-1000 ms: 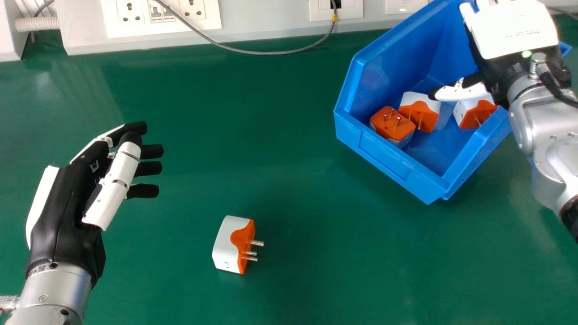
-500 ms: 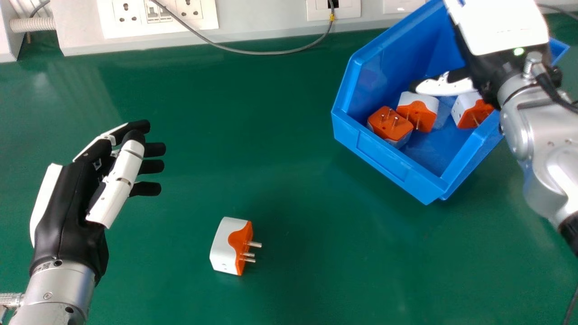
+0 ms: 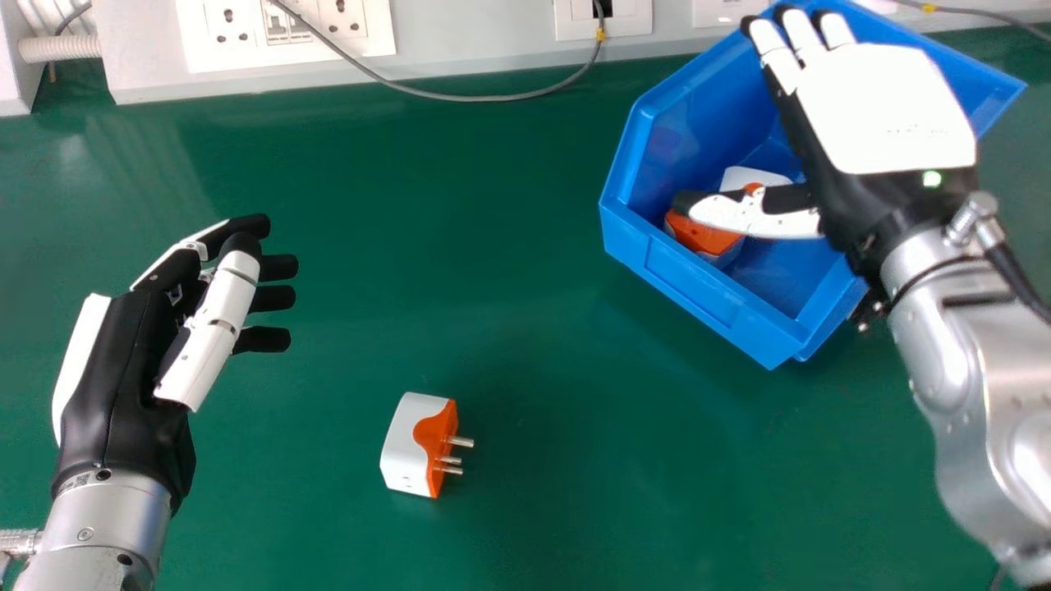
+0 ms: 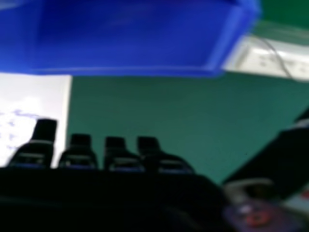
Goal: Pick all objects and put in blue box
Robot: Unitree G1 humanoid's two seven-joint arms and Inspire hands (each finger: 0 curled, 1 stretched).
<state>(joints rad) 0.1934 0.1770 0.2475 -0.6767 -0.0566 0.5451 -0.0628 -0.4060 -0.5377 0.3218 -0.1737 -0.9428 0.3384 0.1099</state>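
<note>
In the head view my right hand (image 3: 887, 115) hangs over the blue box (image 3: 698, 289), fingers straight and thumb stretched leftward, holding nothing. Under the thumb, an orange and white plug adapter (image 3: 702, 234) lies inside the box, with a second adapter (image 3: 751, 177) just behind it, partly covered. One more adapter (image 3: 417, 447) lies on the green table, its pins toward the right. My left hand (image 3: 123, 369) is at the left with its fingers relaxed and empty. In the right hand view, my right hand (image 4: 120, 193) shows below the blue box (image 4: 135, 38).
White wall trunking with sockets (image 3: 493, 29) runs along the table's back edge, and a grey cable (image 3: 484, 97) droops from it onto the green table (image 3: 509, 246). A white sheet with writing (image 4: 34, 101) appears in the right hand view.
My right hand has moved left and toward the near side over the box, covering the right-hand adapter inside. My left hand and the adapter on the table have hardly changed place.
</note>
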